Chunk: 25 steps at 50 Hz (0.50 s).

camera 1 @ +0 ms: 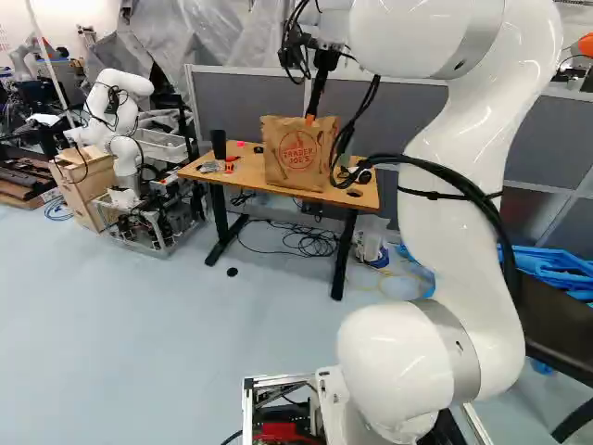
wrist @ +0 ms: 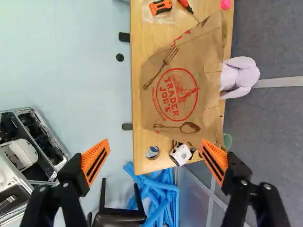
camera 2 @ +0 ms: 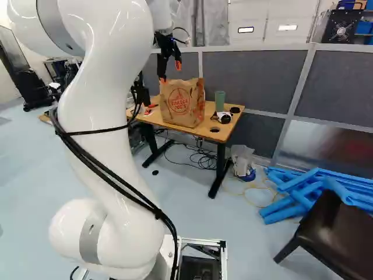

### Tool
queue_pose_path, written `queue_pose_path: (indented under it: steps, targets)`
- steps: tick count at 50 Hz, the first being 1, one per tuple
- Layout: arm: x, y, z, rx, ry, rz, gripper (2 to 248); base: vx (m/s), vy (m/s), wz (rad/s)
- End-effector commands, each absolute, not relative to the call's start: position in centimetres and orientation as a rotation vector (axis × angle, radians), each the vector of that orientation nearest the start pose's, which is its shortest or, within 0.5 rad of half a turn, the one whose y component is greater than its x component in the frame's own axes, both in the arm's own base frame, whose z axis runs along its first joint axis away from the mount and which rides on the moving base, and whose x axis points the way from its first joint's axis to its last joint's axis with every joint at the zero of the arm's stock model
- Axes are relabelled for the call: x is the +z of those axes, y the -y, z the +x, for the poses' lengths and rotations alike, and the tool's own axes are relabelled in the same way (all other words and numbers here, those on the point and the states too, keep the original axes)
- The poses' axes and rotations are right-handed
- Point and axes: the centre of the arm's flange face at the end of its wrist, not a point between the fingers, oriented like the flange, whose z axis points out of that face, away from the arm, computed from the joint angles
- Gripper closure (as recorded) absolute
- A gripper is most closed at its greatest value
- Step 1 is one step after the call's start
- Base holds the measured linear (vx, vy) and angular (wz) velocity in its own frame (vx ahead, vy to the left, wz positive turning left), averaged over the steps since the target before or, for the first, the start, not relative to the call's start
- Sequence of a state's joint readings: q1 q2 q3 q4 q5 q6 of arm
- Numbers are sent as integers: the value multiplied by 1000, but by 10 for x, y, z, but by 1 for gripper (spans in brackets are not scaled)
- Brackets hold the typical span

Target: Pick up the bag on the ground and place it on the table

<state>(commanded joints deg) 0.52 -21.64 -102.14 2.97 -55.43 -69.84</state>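
In the right base view my gripper (camera 2: 171,72) hangs above the brown paper bag (camera 2: 182,104), which stands upright on the wooden table (camera 2: 218,129). The left base view shows the bag (camera 1: 295,156) with its red round print facing the base. Seen from the wrist, my gripper (wrist: 155,143) has its orange-padded fingers wide apart and holds nothing; the bag (wrist: 177,97) lies ahead of them, one fingertip overlapping its edge in that view. Whether that finger touches the bag I cannot tell.
Beside the bag are a green cup (camera 2: 220,101), a small white device (camera 2: 224,118) and tools (wrist: 161,6). Grey partitions (camera 2: 254,76) stand behind the table. Blue foam pieces (camera 2: 315,189) and a dark chair (camera 2: 335,233) are at right; another robot (camera 1: 120,120) stands at left.
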Motion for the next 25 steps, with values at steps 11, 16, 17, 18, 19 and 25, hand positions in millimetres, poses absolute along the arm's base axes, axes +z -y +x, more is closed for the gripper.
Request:
queue_pose_path:
  steps: [11,16,17,18,19,25]
  targets:
    - [712,-9,624,-689,1811,-2743,3,0,0,0]
    - [707,-9,622,-709,1784,-2760,3,0,0,0]
    - [705,-9,621,-713,1778,-2763,3,0,0,0]
    - [704,-9,621,-718,1771,-2767,3,0,0,0]
    - [703,-9,621,-723,1765,-2771,3,0,0,0]
    - [695,-8,617,-754,1722,-2796,3,0,0,0]
